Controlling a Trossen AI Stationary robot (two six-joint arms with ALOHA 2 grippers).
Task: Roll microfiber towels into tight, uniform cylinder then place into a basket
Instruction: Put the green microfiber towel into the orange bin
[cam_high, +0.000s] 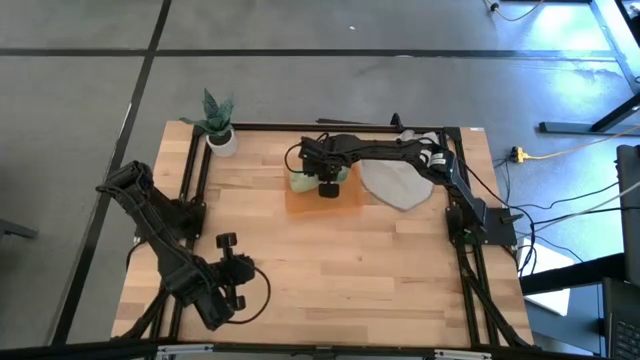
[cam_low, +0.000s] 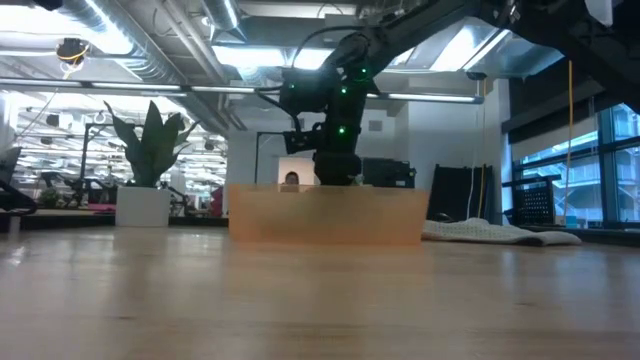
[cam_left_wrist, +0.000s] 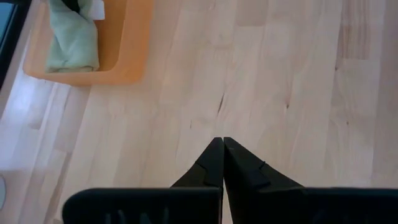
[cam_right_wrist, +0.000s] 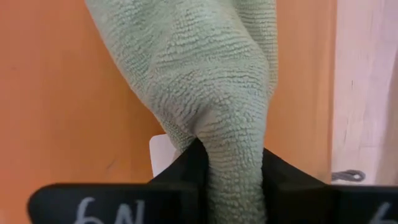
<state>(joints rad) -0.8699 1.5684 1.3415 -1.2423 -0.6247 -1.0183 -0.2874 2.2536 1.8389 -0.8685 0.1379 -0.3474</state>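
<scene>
A pale green rolled towel is in the translucent orange basket at the table's far middle, with my right gripper shut on it from above. In the left wrist view the green towel lies along one end of the basket. In the low view the basket's wall hides the fingertips of my right gripper. My left gripper is shut and holds nothing, above bare wood near the table's front left. My right gripper pinches the green towel's roll near its middle between its two fingers, several layers bunched together. The fingers come steeply from above. The rest of the towel reaches away from the fingers and lies on the basket's floor.
A grey towel lies spread on the table just right of the basket, also seen as the grey towel in the low view. A small white plant pot stands at the far left corner. Bare wood fills the table's middle and front.
</scene>
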